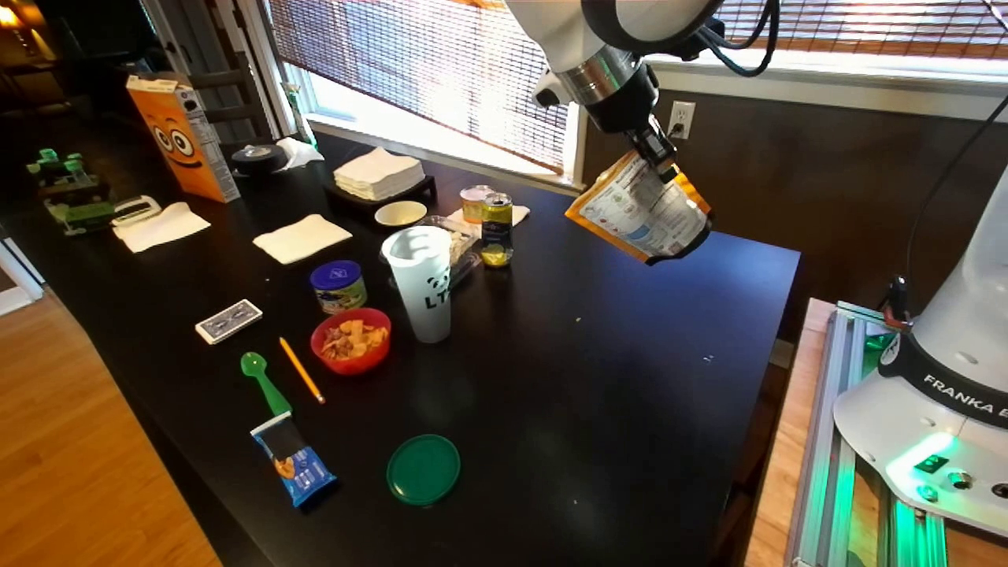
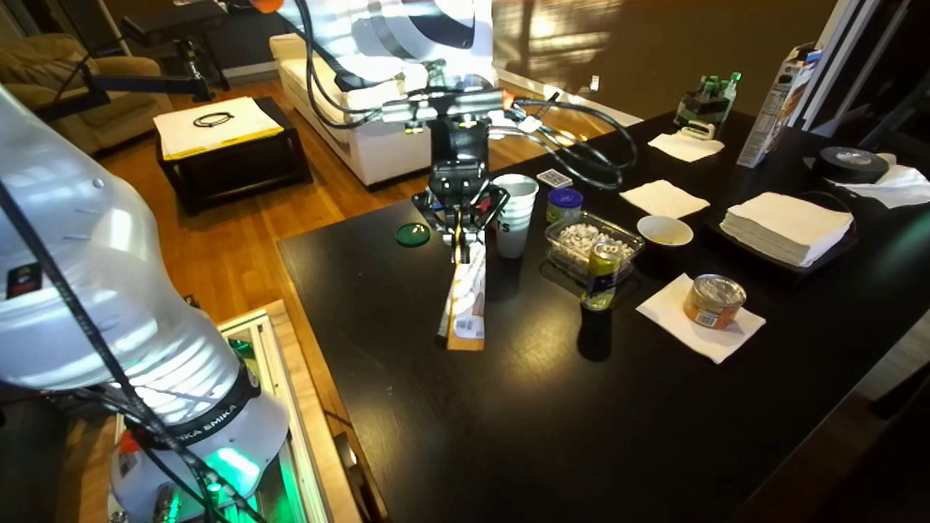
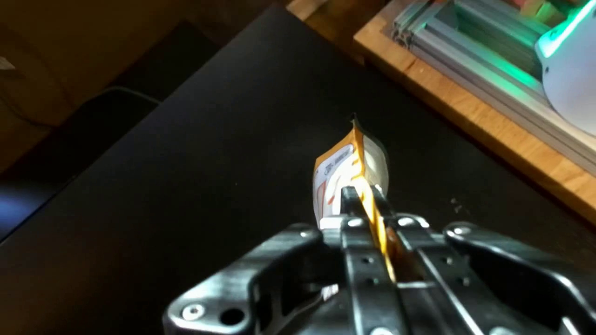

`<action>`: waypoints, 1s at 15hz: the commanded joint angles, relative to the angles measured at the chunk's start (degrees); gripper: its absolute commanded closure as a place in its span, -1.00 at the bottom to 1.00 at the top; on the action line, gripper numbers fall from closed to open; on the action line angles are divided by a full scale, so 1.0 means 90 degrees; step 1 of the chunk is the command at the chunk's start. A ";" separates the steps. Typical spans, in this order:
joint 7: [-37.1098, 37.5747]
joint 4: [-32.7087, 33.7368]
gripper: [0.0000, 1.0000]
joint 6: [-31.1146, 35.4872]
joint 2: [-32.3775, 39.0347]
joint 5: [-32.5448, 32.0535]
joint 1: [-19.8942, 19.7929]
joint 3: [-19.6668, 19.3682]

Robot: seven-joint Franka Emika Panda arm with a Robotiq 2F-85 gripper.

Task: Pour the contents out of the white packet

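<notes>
dangling from the gripper (image 3: 366, 197), the white packet (image 1: 639, 211) is in the air above the table (image 1: 598, 378), well apart from the white cup (image 1: 421, 291) and off to that cup's side toward the robot base (image 1: 937, 441). the fingers (image 3: 351, 202) are pinched almost together, with an orange-yellow edge of the packet between them, as the wrist view shows. from there the packet reaches downward, its body slanted rather than plumb in an exterior view. i judge the pour to turn on that slant: the mouth must end up lowest, and which end is the mouth i can't make out, nor whether any contents are inside. the red bowl (image 1: 354, 366), just beside the cup, holds orange-brown bits (image 1: 354, 339); it may be the target, though the task names none.
</notes>
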 commanded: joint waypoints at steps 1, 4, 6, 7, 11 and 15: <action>0.0077 0.0647 0.96 -0.1179 0.0526 -0.0578 0.0298 0.0243; -0.0126 0.1009 0.96 -0.1807 0.1003 -0.1009 0.0515 0.0378; -0.0300 0.1190 0.96 -0.2011 0.1410 -0.1309 0.0627 0.0427; -0.0435 0.1246 0.96 -0.2009 0.1601 -0.1493 0.0656 0.0432; -0.0491 0.1092 0.86 -0.1710 0.1700 -0.1603 0.0650 0.0435; -0.0523 0.1268 0.86 -0.1728 0.2028 -0.1693 0.0638 0.0451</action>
